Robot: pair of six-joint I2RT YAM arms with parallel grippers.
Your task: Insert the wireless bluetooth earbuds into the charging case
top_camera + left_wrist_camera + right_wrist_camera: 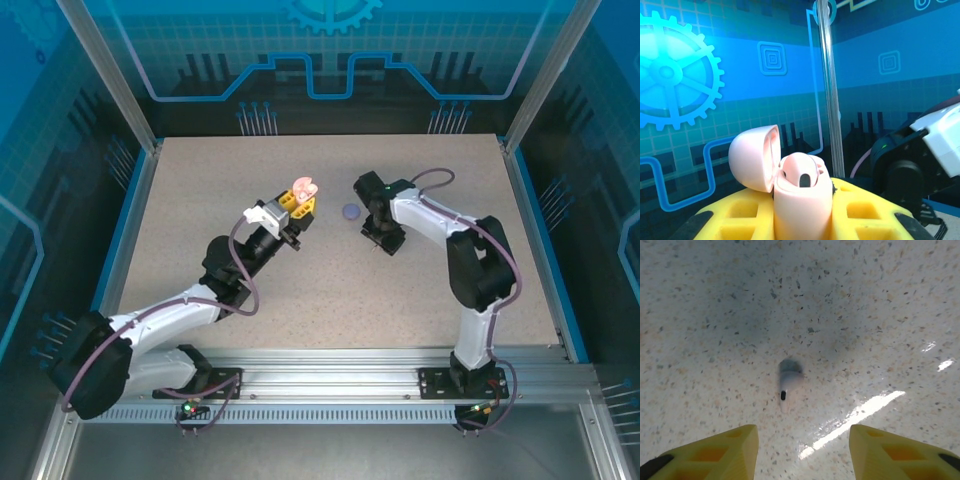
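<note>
Robot test cell in a lab, speckled bench [200, 220] boxed in by metal posts [105, 70] and clear walls printed with blue gears [667, 75] and circuit lines, left arm [165, 322] and right arm [478, 265] bolted to a slotted aluminium rail [330, 362] along the near edge

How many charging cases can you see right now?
2. The pink case, lid open, is clamped in the left gripper; a round lilac case lies on the table between it and the right gripper. Others may be hidden.
</note>
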